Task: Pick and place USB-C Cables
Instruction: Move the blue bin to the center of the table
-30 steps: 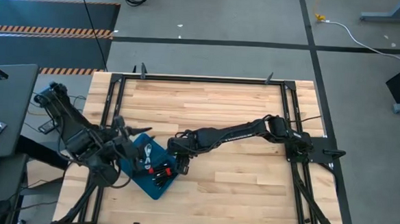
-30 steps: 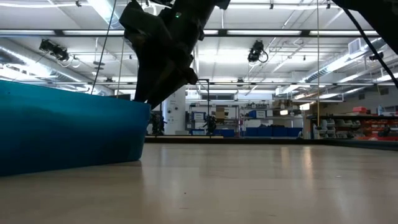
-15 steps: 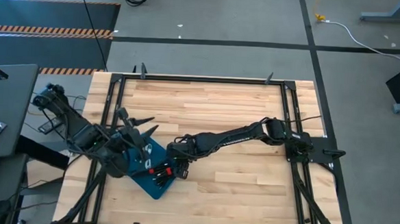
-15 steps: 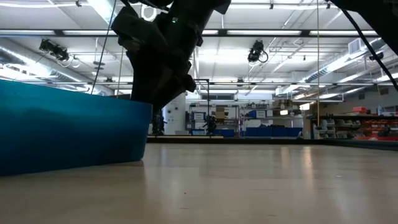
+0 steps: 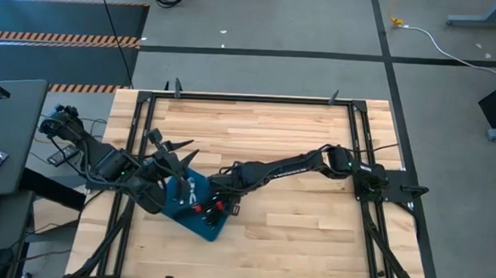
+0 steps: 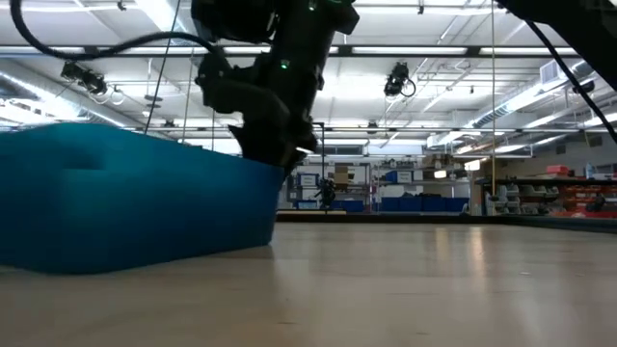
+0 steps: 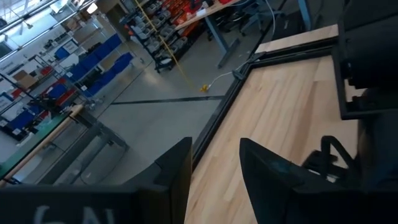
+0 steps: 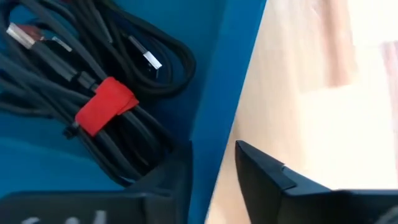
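Observation:
A blue tray [image 5: 209, 229] sits on the wooden table's near-left part and fills the left of the low view [image 6: 125, 202]. Inside it lie the USB-C cables: a black bundle with a red band [image 8: 106, 106], another black cable with a bare plug [image 8: 146, 59], and a white-grey one [image 5: 187, 189]. My right gripper [image 5: 221, 199] is at the tray's right rim, not yet shut on its wall. My left gripper [image 5: 172, 152] hangs open above the tray's far-left corner, touching nothing, its fingers [image 7: 180, 168] pointing across the table. My right gripper [image 8: 211, 168] is closing on the blue tray's right side wall [image 8: 217, 112], near the red-banded bundle. One finger [image 8: 174, 174] is inside the tray and one [image 8: 267, 180] outside, coming from above. The tray's base stays on or just above the table [image 6: 193, 253].
Bare wooden tabletop [image 5: 294, 227] lies right of the tray and toward the far edge. A black metal frame [image 5: 250, 98] runs round the table. The right arm [image 5: 289, 167] stretches across the middle of the table.
My left gripper has swung toward the far edge, staying open. The tray, not yet held by my right gripper, has shifted and turned a little toward the table's right; in the low view its end reaches farther right than before.

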`<state>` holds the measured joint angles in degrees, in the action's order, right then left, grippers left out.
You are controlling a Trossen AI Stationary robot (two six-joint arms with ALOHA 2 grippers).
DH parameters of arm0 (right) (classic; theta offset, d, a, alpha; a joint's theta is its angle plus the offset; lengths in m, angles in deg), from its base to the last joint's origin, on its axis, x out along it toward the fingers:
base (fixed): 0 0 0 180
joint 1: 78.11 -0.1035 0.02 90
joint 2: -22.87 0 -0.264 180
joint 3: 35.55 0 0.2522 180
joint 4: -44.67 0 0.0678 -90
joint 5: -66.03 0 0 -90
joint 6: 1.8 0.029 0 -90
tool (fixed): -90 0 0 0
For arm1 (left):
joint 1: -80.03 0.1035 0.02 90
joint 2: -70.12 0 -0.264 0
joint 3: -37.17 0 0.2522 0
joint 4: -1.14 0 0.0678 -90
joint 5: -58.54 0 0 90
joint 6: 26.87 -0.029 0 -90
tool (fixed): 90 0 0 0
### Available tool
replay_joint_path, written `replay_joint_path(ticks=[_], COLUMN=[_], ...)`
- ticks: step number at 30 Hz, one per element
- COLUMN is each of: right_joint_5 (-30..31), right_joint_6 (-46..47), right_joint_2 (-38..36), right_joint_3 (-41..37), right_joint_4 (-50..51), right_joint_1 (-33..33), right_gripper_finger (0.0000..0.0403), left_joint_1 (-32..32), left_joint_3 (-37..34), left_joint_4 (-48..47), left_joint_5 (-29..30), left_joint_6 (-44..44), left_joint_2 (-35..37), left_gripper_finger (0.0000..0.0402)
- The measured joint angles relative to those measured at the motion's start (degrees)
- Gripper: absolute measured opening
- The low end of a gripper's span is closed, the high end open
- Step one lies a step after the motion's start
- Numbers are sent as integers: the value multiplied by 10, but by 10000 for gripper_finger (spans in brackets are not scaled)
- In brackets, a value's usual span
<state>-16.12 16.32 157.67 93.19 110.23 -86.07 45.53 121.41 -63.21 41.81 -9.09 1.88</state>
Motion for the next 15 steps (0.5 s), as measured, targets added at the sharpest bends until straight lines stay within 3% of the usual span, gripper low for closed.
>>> replay_joint_path(ticks=[11, 15], right_joint_5=[8, 13], right_joint_6=[-43, -65], right_joint_2=[-1, -2], right_joint_3=[1, 1], right_joint_4=[90, 139], right_joint_1=[15, 25], right_gripper_finger=[12, 10], left_joint_1=[-1, -1], left_joint_3=[0, 0], left_joint_4=[0, -1], left_joint_5=[0, -1], left_joint_6=[0, 0], left_joint_2=[0, 0], left_gripper_finger=[142, 142])
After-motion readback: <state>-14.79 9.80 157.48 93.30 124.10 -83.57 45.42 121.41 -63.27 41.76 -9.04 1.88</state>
